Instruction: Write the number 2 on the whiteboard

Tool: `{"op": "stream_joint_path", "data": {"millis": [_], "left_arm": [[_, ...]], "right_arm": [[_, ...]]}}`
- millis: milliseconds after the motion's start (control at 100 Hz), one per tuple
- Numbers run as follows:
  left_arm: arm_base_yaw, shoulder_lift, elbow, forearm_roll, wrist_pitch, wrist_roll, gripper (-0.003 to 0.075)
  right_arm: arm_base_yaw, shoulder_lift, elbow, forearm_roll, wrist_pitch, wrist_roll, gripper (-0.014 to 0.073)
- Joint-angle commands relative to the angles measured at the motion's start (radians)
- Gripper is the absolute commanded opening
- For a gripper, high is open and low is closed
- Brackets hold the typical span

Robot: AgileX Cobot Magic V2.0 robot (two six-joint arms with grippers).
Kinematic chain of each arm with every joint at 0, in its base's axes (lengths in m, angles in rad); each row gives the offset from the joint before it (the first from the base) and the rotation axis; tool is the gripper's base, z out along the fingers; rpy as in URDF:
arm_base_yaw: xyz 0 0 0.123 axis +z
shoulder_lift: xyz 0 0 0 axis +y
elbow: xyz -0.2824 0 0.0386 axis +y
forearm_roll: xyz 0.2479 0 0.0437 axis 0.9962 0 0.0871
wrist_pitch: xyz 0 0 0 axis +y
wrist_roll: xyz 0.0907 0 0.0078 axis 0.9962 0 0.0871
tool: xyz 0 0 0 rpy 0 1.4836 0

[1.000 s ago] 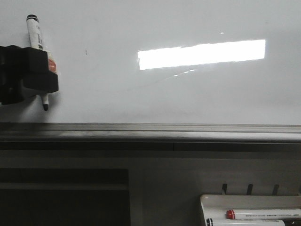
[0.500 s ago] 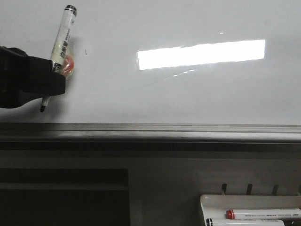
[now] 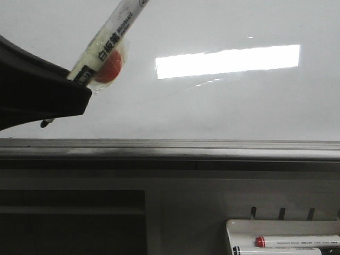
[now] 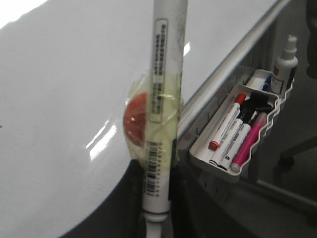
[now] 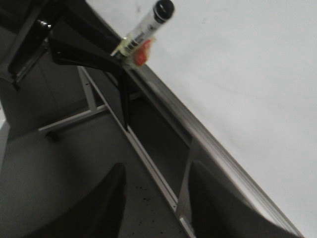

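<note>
Whiteboard: large glossy white board [image 3: 223,106] with a grey metal ledge [image 3: 212,150] along its lower edge and a bright rectangle of reflected light; no drawn digit is visible on it
Marker: white-barrelled black marker [image 3: 106,45] with yellowish tape and a red blob on its side, tilted, cap end up and to the right, tip [image 3: 44,124] low near the ledge
Left gripper: black left gripper [image 3: 42,101] clenched around the marker's lower barrel
Right gripper: dark right gripper [image 5: 156,198] with fingers spread apart, holding nothing, well apart from the marker
Tray: small white tray [image 4: 237,134] of spare markers hanging below the ledge
</note>
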Motion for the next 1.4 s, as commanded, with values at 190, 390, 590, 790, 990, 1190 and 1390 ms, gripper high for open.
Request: {"op": "stream_joint_path", "data": {"millis": [190, 390, 590, 790, 990, 1190, 1390], "left_arm": [[-0.029, -0.045, -0.026, 0.32, -0.012, -0.003, -0.002], [-0.029, -0.039, -0.026, 0.325, -0.014, -0.003, -0.002], [-0.029, -0.039, -0.026, 0.325, -0.019, -0.003, -0.002], [-0.031, -0.045, -0.026, 0.327, -0.03, -0.003, -0.002], [-0.031, -0.045, -0.026, 0.327, -0.041, -0.003, -0.002], [-0.031, -0.045, -0.026, 0.329, -0.041, -0.002, -0.002], [-0.031, -0.045, -0.026, 0.329, -0.037, 0.0, -0.002]], "right_arm": [[0.204, 0.171, -0.089, 0.023, -0.295, -0.03, 0.041], [0.323, 0.272, -0.11, 0.023, -0.43, -0.03, 0.041], [0.345, 0.369, -0.133, 0.023, -0.499, -0.03, 0.041], [0.345, 0.423, -0.141, 0.023, -0.498, -0.03, 0.0409], [0.345, 0.428, -0.141, 0.023, -0.494, -0.03, 0.0379], [0.345, 0.428, -0.141, 0.023, -0.494, -0.03, 0.0259], [0.345, 0.428, -0.141, 0.023, -0.494, -0.03, -0.0077]]}}
